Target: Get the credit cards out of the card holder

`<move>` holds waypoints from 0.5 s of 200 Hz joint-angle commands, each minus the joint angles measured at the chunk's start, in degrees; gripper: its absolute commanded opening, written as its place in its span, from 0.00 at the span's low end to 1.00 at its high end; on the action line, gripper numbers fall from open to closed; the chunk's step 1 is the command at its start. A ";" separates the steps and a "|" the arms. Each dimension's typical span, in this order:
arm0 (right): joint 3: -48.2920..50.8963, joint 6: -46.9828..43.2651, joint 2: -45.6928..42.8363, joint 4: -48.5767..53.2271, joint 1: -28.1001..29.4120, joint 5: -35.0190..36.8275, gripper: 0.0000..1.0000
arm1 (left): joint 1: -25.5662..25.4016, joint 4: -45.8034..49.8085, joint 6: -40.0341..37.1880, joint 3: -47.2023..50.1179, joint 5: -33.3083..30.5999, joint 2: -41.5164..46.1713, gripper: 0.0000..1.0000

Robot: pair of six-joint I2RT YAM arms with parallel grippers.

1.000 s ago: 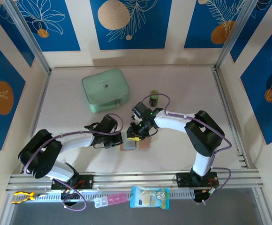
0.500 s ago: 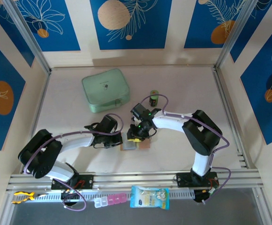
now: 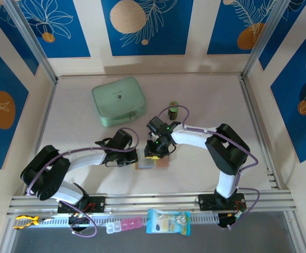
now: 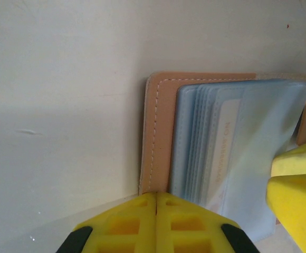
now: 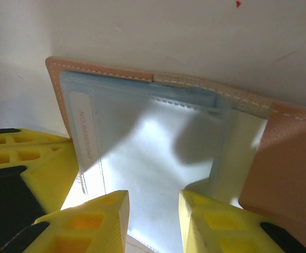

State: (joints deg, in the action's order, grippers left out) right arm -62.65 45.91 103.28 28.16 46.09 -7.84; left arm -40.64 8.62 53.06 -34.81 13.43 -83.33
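Card holder (image 3: 145, 165) leather and clear pockets are met by both pairs of fingers. The left gripper (image 4: 156, 200) is seen closed, its yellow tips pressed together with no gap at one edge of the opened leather cover; whether anything is pinched between them cannot be told. The right gripper (image 5: 153, 203) is held partly open, a narrow gap left between its tips above a clear plastic pocket, with nothing clasped. A pale strip (image 5: 84, 134) with printed letters is seen through one pocket. The card holder is laid open and flat near the middle of the near edge of the desk (image 3: 216, 100). A mint-green case (image 3: 118, 101) is set well apart, toward the far left corner.
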 commanded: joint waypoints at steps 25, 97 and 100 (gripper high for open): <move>1.45 -0.63 -2.45 1.95 -0.37 1.07 0.31 | -0.40 3.95 -0.09 -0.35 -1.48 -0.69 0.00; 2.79 -0.21 -2.42 0.24 -0.82 0.41 0.29 | -0.40 4.77 -0.50 -1.64 -1.30 -0.04 0.00; 2.88 -0.21 -2.40 0.17 -0.90 0.33 0.29 | -0.38 4.94 -0.50 -1.71 -1.29 0.12 0.00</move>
State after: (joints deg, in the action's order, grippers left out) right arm -61.14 45.93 102.43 27.90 45.67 -7.46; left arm -40.64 9.63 53.04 -35.24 13.43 -83.33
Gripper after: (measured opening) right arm 0.291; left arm 0.044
